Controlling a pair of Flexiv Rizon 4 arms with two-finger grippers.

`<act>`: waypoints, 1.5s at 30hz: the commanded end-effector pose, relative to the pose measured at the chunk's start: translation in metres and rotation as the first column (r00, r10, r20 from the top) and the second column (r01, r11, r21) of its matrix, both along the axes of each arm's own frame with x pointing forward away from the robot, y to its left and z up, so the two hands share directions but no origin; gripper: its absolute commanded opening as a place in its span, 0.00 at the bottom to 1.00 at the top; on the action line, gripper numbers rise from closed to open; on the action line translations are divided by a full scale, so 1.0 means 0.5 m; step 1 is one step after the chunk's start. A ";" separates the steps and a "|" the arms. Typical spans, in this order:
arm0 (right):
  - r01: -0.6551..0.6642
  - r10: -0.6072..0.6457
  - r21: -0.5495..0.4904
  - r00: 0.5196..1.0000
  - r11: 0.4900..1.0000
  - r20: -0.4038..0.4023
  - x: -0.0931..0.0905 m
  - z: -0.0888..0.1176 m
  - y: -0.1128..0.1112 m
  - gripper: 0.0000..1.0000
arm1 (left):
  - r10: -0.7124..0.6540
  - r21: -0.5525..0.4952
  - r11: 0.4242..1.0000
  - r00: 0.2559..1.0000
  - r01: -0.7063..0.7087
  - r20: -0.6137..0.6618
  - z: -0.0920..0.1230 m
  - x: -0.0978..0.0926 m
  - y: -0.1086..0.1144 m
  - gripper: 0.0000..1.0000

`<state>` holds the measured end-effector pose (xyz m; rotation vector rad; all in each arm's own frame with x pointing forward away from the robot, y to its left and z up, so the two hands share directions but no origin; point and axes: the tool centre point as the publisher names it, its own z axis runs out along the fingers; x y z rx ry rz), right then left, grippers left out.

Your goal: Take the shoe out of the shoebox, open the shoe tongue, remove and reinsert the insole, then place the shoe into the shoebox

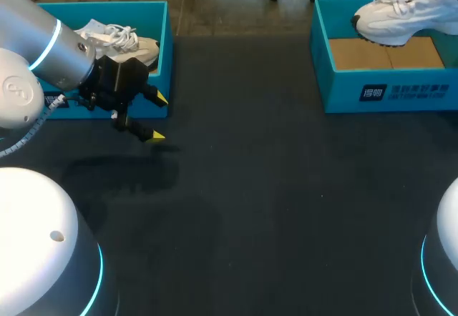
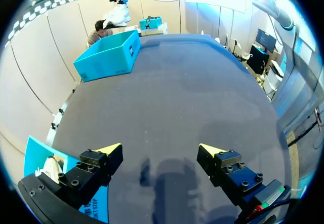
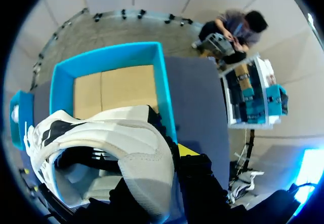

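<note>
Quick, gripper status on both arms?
Left gripper: open, empty, above the table.
Right gripper: shut on the white shoe, over the shoebox; one finger hidden.

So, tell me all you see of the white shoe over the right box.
The white shoe is a sneaker with white laces, black side marks and a dark tread. It looks like mesh with smooth panels. It hangs tilted over the blue box, toe toward the middle of the table, above the cardboard floor. The right gripper holds it at the heel; only one yellow tip shows.
</note>
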<state>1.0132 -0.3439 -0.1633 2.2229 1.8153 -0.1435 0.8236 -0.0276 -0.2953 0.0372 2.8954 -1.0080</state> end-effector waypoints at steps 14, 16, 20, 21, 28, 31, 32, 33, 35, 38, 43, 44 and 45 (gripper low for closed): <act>0.049 -0.049 -0.019 0.999 0.999 0.002 0.035 -0.020 0.000 0.00 | -0.001 0.002 1.000 1.000 0.001 0.000 0.000 0.000 0.001 1.00; 0.053 -0.053 -0.023 0.999 0.998 0.002 0.044 -0.027 -0.005 0.00 | -0.001 0.002 1.000 1.000 0.001 0.000 0.000 0.000 0.001 1.00; 0.064 -0.064 -0.022 0.998 0.998 0.009 0.072 -0.040 -0.013 0.00 | -0.001 0.002 1.000 1.000 0.001 0.000 0.000 0.000 0.001 1.00; 0.063 -0.062 -0.021 0.998 0.998 0.010 0.078 -0.046 -0.013 0.00 | -0.001 0.002 1.000 1.000 0.001 0.000 0.000 0.000 0.001 1.00; 0.059 -0.059 -0.018 0.998 0.998 0.009 0.116 -0.087 -0.020 0.00 | -0.001 0.002 1.000 1.000 0.001 0.000 0.000 0.000 0.001 1.00; 0.053 -0.052 -0.013 0.999 0.999 0.007 0.130 -0.103 -0.023 0.00 | -0.001 0.002 1.000 1.000 0.001 0.000 0.000 0.000 0.001 1.00; 0.052 -0.052 -0.011 0.999 0.999 0.006 0.134 -0.109 -0.025 0.00 | -0.001 0.002 1.000 1.000 0.001 0.000 0.000 0.000 0.001 1.00; 0.049 -0.049 -0.009 0.999 0.999 0.002 0.139 -0.114 -0.027 0.00 | -0.001 0.002 1.000 1.000 0.001 0.000 0.000 0.000 0.001 1.00; 0.036 -0.036 -0.016 0.999 0.999 -0.004 0.146 -0.127 -0.029 0.00 | -0.001 0.002 1.000 1.000 0.001 0.000 0.000 0.000 0.001 1.00; 0.024 -0.024 -0.013 1.000 1.000 -0.006 0.156 -0.146 -0.030 0.00 | -0.001 0.002 1.000 1.000 0.001 0.000 0.000 0.000 0.001 1.00; 0.016 -0.016 -0.003 1.000 1.000 -0.017 0.167 -0.174 -0.034 0.00 | -0.001 0.002 1.000 1.000 0.001 0.000 0.000 0.000 0.001 1.00; 0.016 -0.017 -0.004 1.000 1.000 -0.018 0.168 -0.176 -0.035 0.00 | -0.001 0.002 1.000 1.000 0.001 0.000 0.000 0.000 0.001 1.00; 0.016 -0.016 -0.006 1.000 1.000 -0.022 0.169 -0.181 -0.035 0.00 | -0.001 0.002 1.000 1.000 0.001 0.000 0.000 0.000 0.001 1.00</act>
